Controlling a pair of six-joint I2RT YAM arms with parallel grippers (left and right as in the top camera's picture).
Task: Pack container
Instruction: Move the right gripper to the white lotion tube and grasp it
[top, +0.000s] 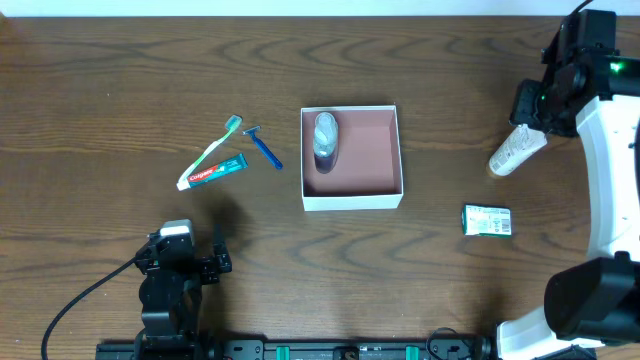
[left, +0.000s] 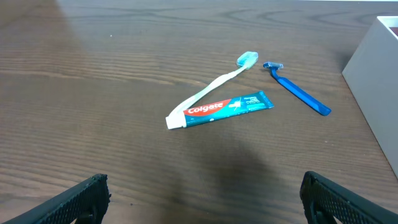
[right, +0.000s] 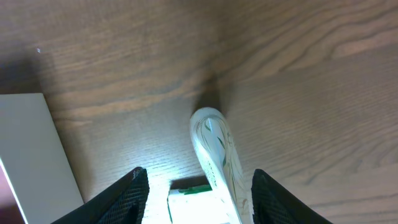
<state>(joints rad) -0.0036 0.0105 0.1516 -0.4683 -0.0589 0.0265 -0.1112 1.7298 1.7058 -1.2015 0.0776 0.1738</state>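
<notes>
The container (top: 352, 198) is a square white-walled box with a pinkish-brown inside, in the middle of the table. A small clear bottle (top: 326, 140) lies in its left part. A white tube (top: 517, 151) stands upright to the right, with a green-and-white packet (top: 487, 221) in front of it. My right gripper (top: 527, 112) hovers at the tube's upper end. In the right wrist view it is open (right: 199, 180), with the tube (right: 219, 155) between its fingers and not gripped. My left gripper (top: 186, 262) is open and empty (left: 204, 186) near the front left.
A toothbrush (top: 215, 148), a Colgate toothpaste tube (top: 214, 172) and a blue razor (top: 265, 148) lie left of the container. They also show in the left wrist view: toothbrush (left: 214, 84), toothpaste (left: 221, 109), razor (left: 300, 96), container wall (left: 373, 81).
</notes>
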